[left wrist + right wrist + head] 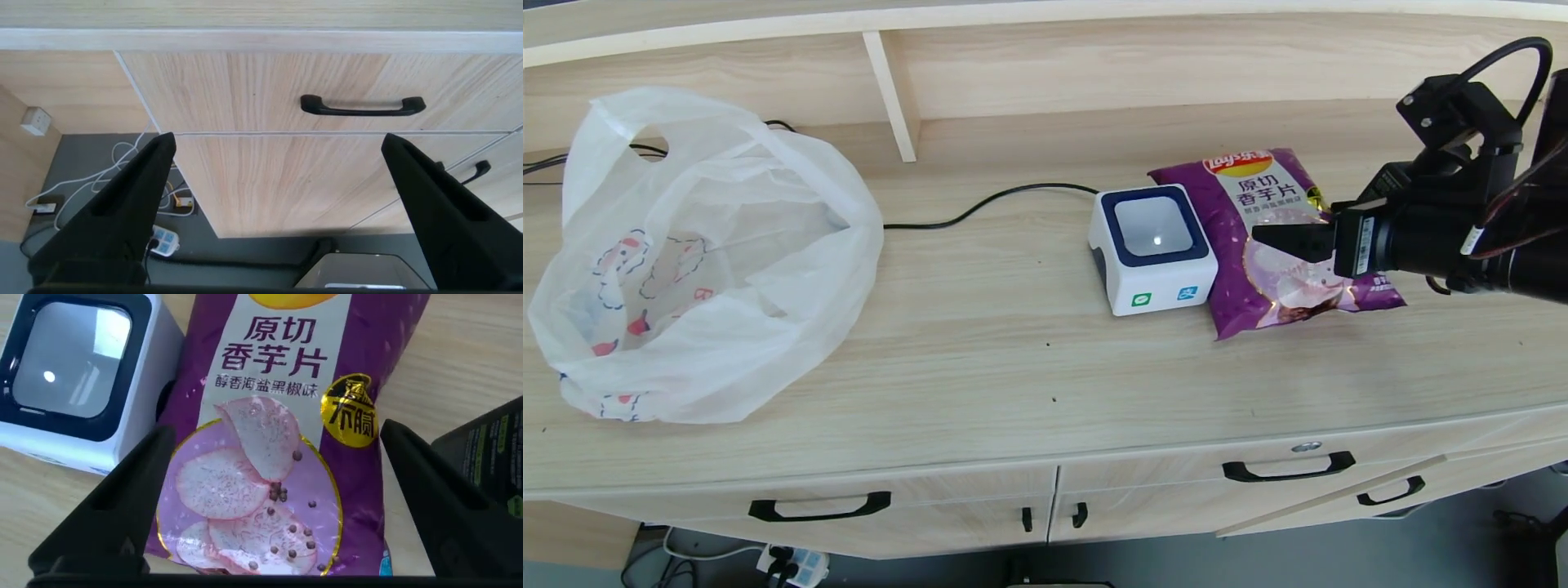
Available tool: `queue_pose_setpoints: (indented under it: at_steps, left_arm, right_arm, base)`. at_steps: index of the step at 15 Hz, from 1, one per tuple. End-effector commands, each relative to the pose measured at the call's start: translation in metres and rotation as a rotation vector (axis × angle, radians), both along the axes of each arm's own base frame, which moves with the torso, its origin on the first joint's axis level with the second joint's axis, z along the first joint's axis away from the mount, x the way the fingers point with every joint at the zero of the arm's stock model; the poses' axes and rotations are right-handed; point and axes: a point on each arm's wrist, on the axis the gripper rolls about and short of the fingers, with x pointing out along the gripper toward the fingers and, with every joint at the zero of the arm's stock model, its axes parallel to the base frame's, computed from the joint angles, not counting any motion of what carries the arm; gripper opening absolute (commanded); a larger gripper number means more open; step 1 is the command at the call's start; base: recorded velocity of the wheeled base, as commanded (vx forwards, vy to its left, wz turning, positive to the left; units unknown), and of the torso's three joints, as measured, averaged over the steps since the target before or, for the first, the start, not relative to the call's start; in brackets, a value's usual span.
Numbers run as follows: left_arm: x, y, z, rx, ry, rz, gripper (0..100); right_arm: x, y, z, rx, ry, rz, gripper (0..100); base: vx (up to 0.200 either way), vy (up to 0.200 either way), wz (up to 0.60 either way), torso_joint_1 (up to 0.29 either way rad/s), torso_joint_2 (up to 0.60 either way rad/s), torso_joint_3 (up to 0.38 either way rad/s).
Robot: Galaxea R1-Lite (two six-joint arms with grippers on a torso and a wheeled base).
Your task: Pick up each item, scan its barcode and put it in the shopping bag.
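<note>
Spread wide at the right gripper (278,429), gripping nothing, poised over the purple chip bag (1258,286) with one finger out to each side of its printed face. Flat on the wooden counter (1013,351) for that bag, face up, lying against the right side of the white barcode scanner (1153,249). Just beside the bag, a corner of a dark packet (490,453). From the scanner, a black cable (996,196) trailing left toward the shopping bag. Well to the left, the white shopping bag (768,351), mouth open, slumped on the counter. Spread apart too at the left gripper (279,139), holding nothing, low before the drawer fronts, facing a black handle (362,104)
</note>
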Motion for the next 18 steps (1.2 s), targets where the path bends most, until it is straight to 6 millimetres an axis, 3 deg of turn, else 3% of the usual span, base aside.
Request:
queue_pose_setpoints:
  at_steps: [1,7,15,16,18]
  left_arm:
    - [0.0,0.0,0.0,0.0,0.001,-0.001,100]
    - [0.0,0.0,0.0,-0.003,0.001,-0.001,100]
    - [0.0,0.0,0.0,-0.003,0.001,-0.001,100]
    - [0.0,0.0,0.0,-0.003,0.001,0.001,100]
    - [0.0,0.0,0.0,-0.003,0.001,0.001,100]
  right_arm:
    - [0.004,0.002,-0.005,-0.001,0.017,0.005,100]
    - [0.035,0.011,-0.02,-0.008,-0.026,0.006,100]
    - [0.045,0.013,-0.031,-0.053,-0.007,0.002,100]
    - [0.046,0.013,-0.03,-0.054,-0.012,0.001,0]
    - [0.043,0.013,-0.019,-0.037,-0.061,-0.001,0]
  base:
    - [0.0,0.0,0.0,0.0,0.0,0.0]
    - [0.0,0.0,0.0,0.0,0.0,0.0]
    - [0.0,0.0,0.0,0.0,0.0,0.0]
    - [0.0,0.0,0.0,0.0,0.0,0.0]
    - [0.0,0.0,0.0,0.0,0.0,0.0]
